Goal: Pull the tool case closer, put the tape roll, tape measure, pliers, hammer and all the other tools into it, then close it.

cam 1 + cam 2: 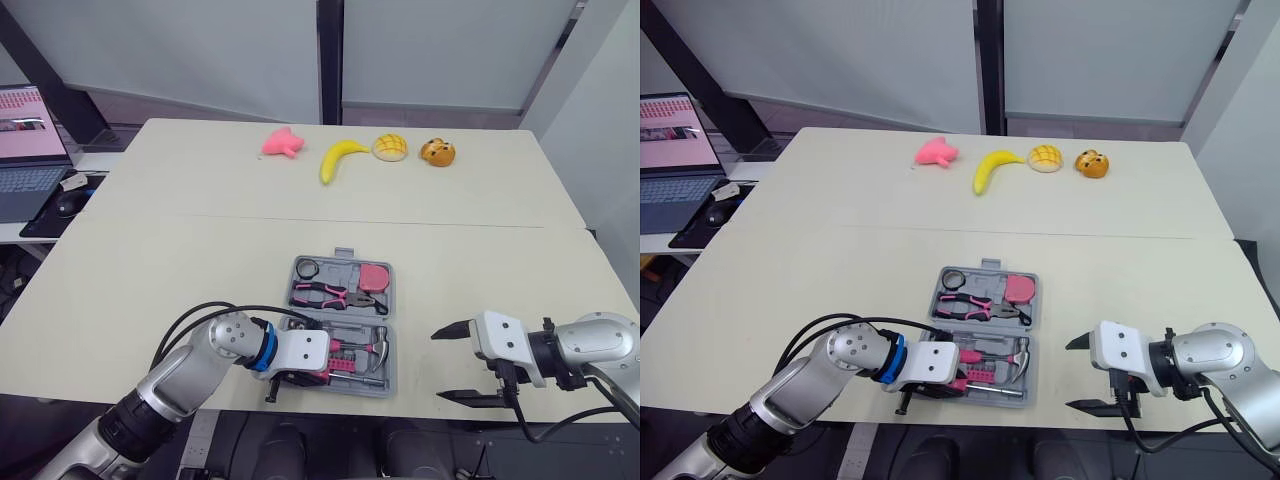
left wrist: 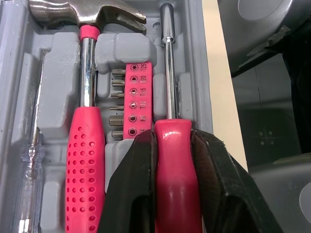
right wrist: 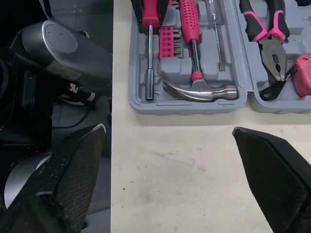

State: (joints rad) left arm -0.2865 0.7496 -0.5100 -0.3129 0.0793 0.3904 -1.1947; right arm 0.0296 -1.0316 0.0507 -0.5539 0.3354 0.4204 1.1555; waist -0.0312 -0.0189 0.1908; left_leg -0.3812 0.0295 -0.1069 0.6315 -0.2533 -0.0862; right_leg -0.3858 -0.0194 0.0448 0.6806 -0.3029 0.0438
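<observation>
From the head camera we see the tool case lying open near the 6 o'clock edge of the table, with one half toward 12 and the other toward 6. The far half holds the tape roll, the pliers and the tape measure. The hammer lies in the near half. The left gripper reaches over that near half from 9 o'clock. The right gripper hovers at 3 o'clock of the case, apart from it, by the table's near edge. Toward 12 o'clock on the table lie a pink toy, a banana, a bun and an orange toy.

At the left wrist, the fingers clamp the pink handle of a screwdriver. Its shaft lies along a groove of the case, with a bit holder between it and the hammer.

At the right wrist, we find the two fingers spread wide and holding nothing, above bare table just beside the case. The hammer head and pliers show inside the case.
</observation>
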